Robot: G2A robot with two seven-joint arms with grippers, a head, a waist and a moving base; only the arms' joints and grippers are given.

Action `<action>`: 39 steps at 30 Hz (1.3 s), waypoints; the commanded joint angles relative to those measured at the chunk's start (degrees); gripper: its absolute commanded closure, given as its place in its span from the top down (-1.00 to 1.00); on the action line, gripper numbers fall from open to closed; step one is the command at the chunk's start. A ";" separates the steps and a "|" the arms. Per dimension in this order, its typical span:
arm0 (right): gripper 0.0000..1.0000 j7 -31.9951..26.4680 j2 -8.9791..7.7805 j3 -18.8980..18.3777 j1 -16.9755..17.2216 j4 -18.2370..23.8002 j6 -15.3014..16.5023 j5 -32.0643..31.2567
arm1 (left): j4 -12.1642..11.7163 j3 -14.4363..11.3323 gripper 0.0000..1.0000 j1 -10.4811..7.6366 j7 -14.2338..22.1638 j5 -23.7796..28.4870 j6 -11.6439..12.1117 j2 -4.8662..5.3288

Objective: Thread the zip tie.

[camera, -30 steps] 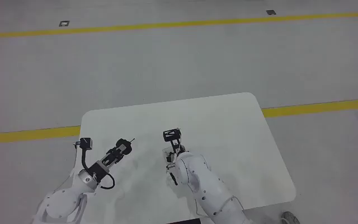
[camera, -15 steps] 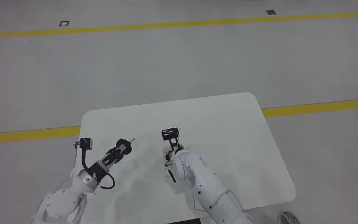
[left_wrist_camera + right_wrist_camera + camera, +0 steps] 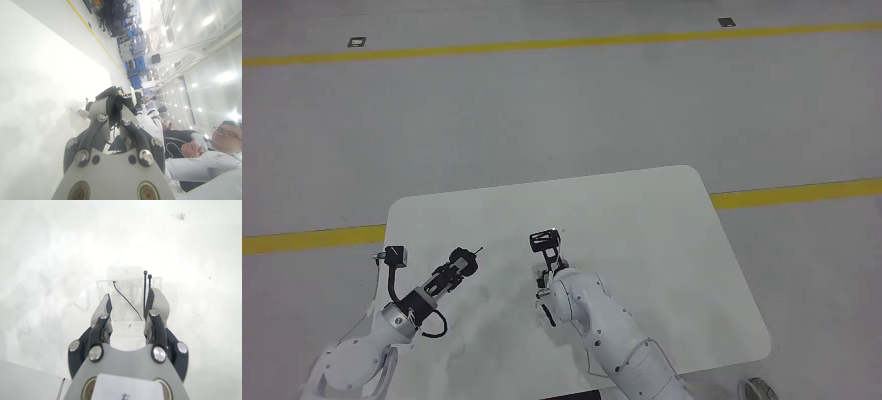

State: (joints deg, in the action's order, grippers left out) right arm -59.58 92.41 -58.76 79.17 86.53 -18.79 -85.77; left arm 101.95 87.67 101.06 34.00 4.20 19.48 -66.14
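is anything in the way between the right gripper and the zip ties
Nothing visible. The right gripper is open over the clear tray, and the curved zip tie lies uncovered between its fingers.

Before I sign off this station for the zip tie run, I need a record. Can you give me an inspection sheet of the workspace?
Surface: white table, faintly smudged, a few dark specks.
Job's things: three black zip ties in a clear holder; two lie straight side by side, one is curved.
Clutter: small white scrap on the table.
Grippers: right end effector open over the holder, one finger beside the straight ties; left end effector shut, over the table.
Cables: black cable loop at the left arm's wrist.
Surroundings: grey floor with yellow lines.
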 commanded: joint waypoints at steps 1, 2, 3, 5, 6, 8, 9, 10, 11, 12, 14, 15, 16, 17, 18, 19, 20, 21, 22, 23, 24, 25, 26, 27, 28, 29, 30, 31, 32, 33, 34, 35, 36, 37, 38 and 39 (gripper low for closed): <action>-0.20 -0.10 0.00 0.05 -0.03 -0.08 0.10 0.09 | 0.00 0.00 -1.00 0.00 0.00 0.00 0.00 0.00; -0.20 -0.16 0.00 0.08 -0.04 -0.16 0.18 0.18 | 0.00 0.00 -1.00 0.00 0.00 0.00 0.00 0.00; -0.20 -0.16 0.00 0.10 -0.07 -0.23 0.23 0.23 | 0.00 0.00 -1.00 0.00 0.00 0.00 0.00 0.00; -0.20 -0.20 0.01 0.15 -0.13 -0.38 0.34 0.41 | 0.00 0.00 -1.00 0.00 0.00 0.00 0.00 0.00; -0.22 -0.20 0.01 0.17 -0.16 -0.44 0.39 0.48 | 0.00 0.00 -1.00 0.00 0.00 0.00 0.00 0.00; -0.26 -0.22 0.02 0.25 -0.22 -0.57 0.45 0.53 | 0.00 0.00 -1.00 0.00 0.00 0.00 0.00 0.00; -0.26 -0.23 0.02 0.28 -0.26 -0.63 0.44 0.49 | 0.00 0.00 -1.00 0.00 0.00 0.00 0.00 0.00; -0.28 -0.26 0.02 0.32 -0.29 -0.70 0.35 0.35 | 0.00 0.00 -1.00 0.00 0.00 0.00 0.00 0.00; -0.28 -0.28 0.02 0.36 -0.32 -0.76 0.26 0.28 | 0.00 0.00 -1.00 0.00 0.00 0.00 0.00 0.00; -0.28 -0.33 0.03 0.41 -0.36 -0.87 0.19 0.28 | 0.00 0.00 -1.00 0.00 0.00 0.00 0.00 0.00; -0.28 -0.40 0.04 0.45 -0.47 -1.05 0.12 0.26 | 0.00 0.00 -1.00 0.00 0.00 0.00 0.00 0.00; -0.30 -0.44 0.05 0.48 -0.53 -1.18 0.07 0.23 | 0.00 0.00 -1.00 0.00 0.00 0.00 0.00 0.00; -0.28 -0.47 0.05 0.49 -0.58 -1.27 0.04 0.26 | 0.00 0.00 -1.00 0.00 0.00 0.00 0.00 0.00; -0.28 -0.47 0.06 0.48 -0.62 -1.39 0.01 0.28 | 0.00 0.00 -1.00 0.00 0.00 0.00 0.00 0.00; -0.28 -0.47 0.06 0.48 -0.67 -1.50 -0.03 0.27 | 0.00 0.00 -1.00 0.00 0.00 0.00 0.00 0.00; -0.28 -0.50 0.07 0.49 -0.73 -1.59 -0.10 0.30 | 0.00 0.00 -1.00 0.00 0.00 0.00 0.00 0.00; -0.30 -0.52 0.07 0.50 -0.77 -1.63 -0.15 0.32 | 0.00 0.00 -1.00 0.00 0.00 0.00 0.00 0.00; -0.30 -0.52 0.08 0.50 -0.81 -1.69 -0.18 0.33 | 0.00 0.00 -1.00 0.00 0.00 0.00 0.00 0.00; -0.30 -0.52 0.08 0.50 -0.86 -1.80 -0.20 0.33 | 0.00 0.00 -1.00 0.00 0.00 0.00 0.00 0.00; -0.30 -0.51 0.08 0.48 -0.91 -1.91 -0.21 0.37 | 0.00 0.00 -1.00 0.00 0.00 0.00 0.00 0.00; -0.30 -0.48 0.09 0.47 -0.97 -2.05 -0.21 0.41 | 0.00 0.00 -1.00 0.00 0.00 0.00 0.00 0.00; -0.30 -0.45 0.09 0.47 -1.03 -2.22 -0.22 0.46 | 0.00 0.00 -1.00 0.00 0.00 0.00 0.00 0.00; -0.28 -0.40 0.11 0.46 -1.12 -2.44 -0.22 0.59 | 0.00 0.00 -1.00 0.00 0.00 0.00 0.00 0.00; -0.30 -0.34 0.12 0.46 -1.19 -2.62 -0.22 0.68 | 0.00 0.00 -1.00 0.00 0.00 0.00 0.00 0.00; -0.30 -0.28 0.13 0.46 -1.27 -2.79 -0.23 0.74 | 0.00 0.00 -1.00 0.00 0.00 0.00 0.00 0.00; -0.30 -0.26 0.14 0.46 -1.33 -2.93 -0.29 0.81 | 0.00 0.00 -1.00 0.00 0.00 0.00 0.00 0.00; -0.30 -0.25 0.15 0.45 -1.40 -3.12 -0.35 0.91 | 0.00 0.00 -1.00 0.00 0.00 0.00 0.00 0.00; -0.30 -0.22 0.16 0.44 -1.46 -3.26 -0.38 0.97 | 0.00 0.00 -1.00 0.00 0.00 0.00 0.00 0.00; -0.30 -0.17 0.17 0.42 -1.53 -3.43 -0.42 1.06 | 0.00 0.00 -1.00 0.00 0.00 0.00 0.00 0.00; -0.30 -0.12 0.18 0.41 -1.57 -3.55 -0.44 1.13 | 0.00 0.00 -1.00 0.00 0.00 0.00 0.00 0.00; -0.30 -0.06 0.18 0.41 -1.61 -3.66 -0.46 1.20 | 0.00 0.00 -1.00 0.00 0.00 0.00 0.00 0.00; -0.34 0.00 0.19 0.41 -1.65 -3.78 -0.47 1.25 | 0.00 0.00 -1.00 0.00 0.00 0.00 0.00 0.00; -0.38 0.10 0.20 0.42 -1.69 -3.94 -0.50 1.33 | 0.00 0.00 -1.00 0.00 0.00 0.00 0.00 0.00; -0.48 0.16 0.21 0.42 -1.71 -4.04 -0.54 1.38 | 0.00 0.00 -1.00 0.00 0.00 0.00 0.00 0.00; -0.66 0.21 0.21 0.43 -1.74 -4.12 -0.59 1.43 | 0.00 0.00 -1.00 0.00 0.00 0.00 0.00 0.00; -0.78 0.29 0.22 0.43 -1.75 -4.20 -0.67 1.47 | 0.00 0.00 -1.00 0.00 0.00 0.00 0.00 0.00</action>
State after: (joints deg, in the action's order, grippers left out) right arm -59.36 92.62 -58.33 77.43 82.41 -19.38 -84.35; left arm 101.95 87.67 101.06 34.00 4.20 19.48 -66.14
